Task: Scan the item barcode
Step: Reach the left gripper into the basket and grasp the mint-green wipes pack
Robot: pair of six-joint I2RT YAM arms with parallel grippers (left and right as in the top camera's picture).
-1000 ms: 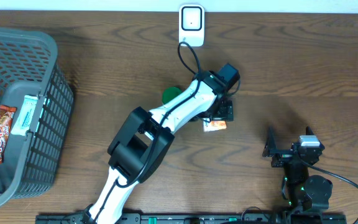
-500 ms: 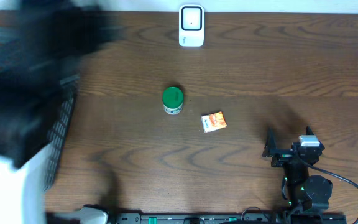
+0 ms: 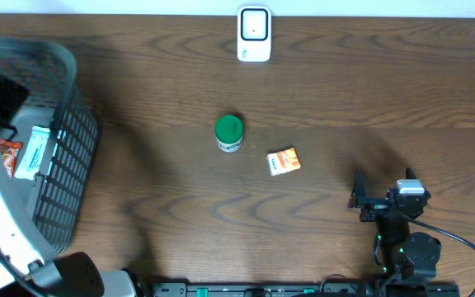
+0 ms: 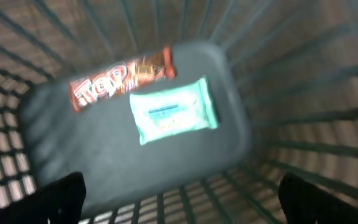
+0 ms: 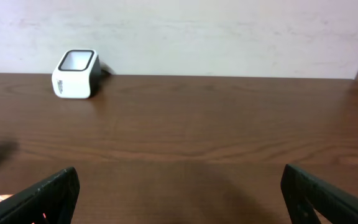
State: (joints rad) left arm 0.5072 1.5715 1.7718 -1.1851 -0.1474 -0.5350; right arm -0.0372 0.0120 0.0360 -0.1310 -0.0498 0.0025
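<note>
Grey plastic basket (image 3: 60, 124) with slatted walls stands at the left end of the brown wooden table (image 3: 345, 91), and the white left arm reaches over it from the near edge. The left gripper (image 4: 188, 196) hangs above the basket floor with its jaws spread wide and nothing between them; only its two dark fingertips (image 4: 61, 196) show at the bottom corners of the wrist view. Below it lie a red candy bar (image 4: 120, 78) in a glossy wrapper and a teal and white wipes packet (image 4: 174, 111), side by side and touching along one edge, both flat on the basket's dark bottom. A white barcode scanner (image 3: 254, 35) sits at the far edge of the table, near the middle, well apart from the basket. Between the scanner and the near edge stand a small green-lidded jar (image 3: 229, 132) and, just beside it to the right, a flat orange packet (image 3: 284, 162). The right gripper (image 5: 182, 199) is held above the table at the near right corner, its jaws fully apart and empty, facing across the bare wood toward the scanner.
</note>
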